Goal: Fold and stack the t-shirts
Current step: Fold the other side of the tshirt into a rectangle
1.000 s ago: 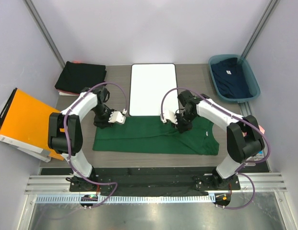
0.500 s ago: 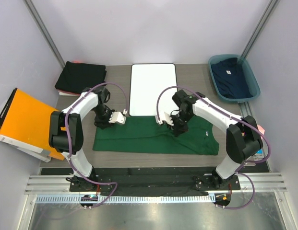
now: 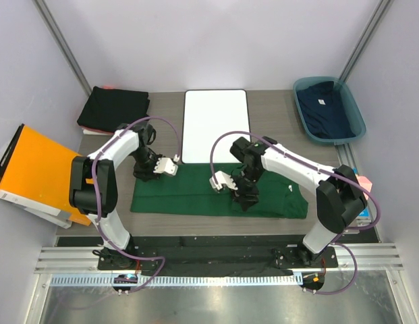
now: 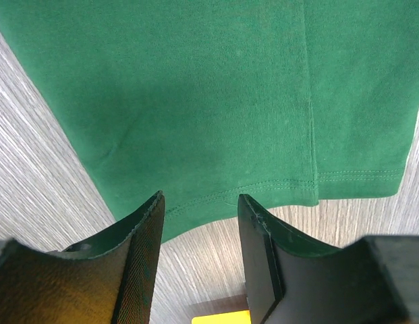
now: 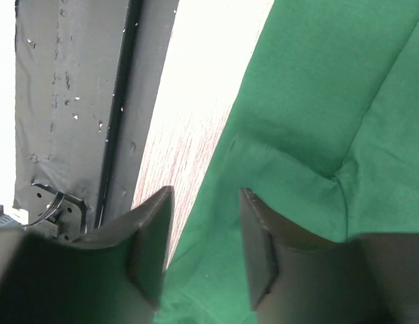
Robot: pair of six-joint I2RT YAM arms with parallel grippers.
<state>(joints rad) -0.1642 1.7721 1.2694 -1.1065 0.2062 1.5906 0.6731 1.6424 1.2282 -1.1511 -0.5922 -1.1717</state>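
A dark green t-shirt (image 3: 196, 196) lies spread flat across the near table. My left gripper (image 3: 170, 165) hovers at its far-left edge, open; in the left wrist view the gripper (image 4: 199, 209) straddles the stitched hem (image 4: 276, 187) with green cloth and wood between the fingers. My right gripper (image 3: 221, 182) is open over the shirt's middle; the right wrist view shows the gripper (image 5: 206, 202) above rumpled green cloth (image 5: 297, 162) near the shirt's front edge, holding nothing. Black folded t-shirts (image 3: 115, 108) sit at the back left. A navy t-shirt (image 3: 324, 108) lies in the bin.
A white rectangular board (image 3: 216, 125) lies just behind the green shirt. An orange folder (image 3: 37, 172) leans at the left edge. The teal bin (image 3: 357, 121) stands at the back right. The black rail (image 5: 74, 101) runs along the table's near edge.
My right gripper has moved from the shirt's far edge toward the near side and a little left, and its jaws have gone from shut to open. The left arm has stayed put.
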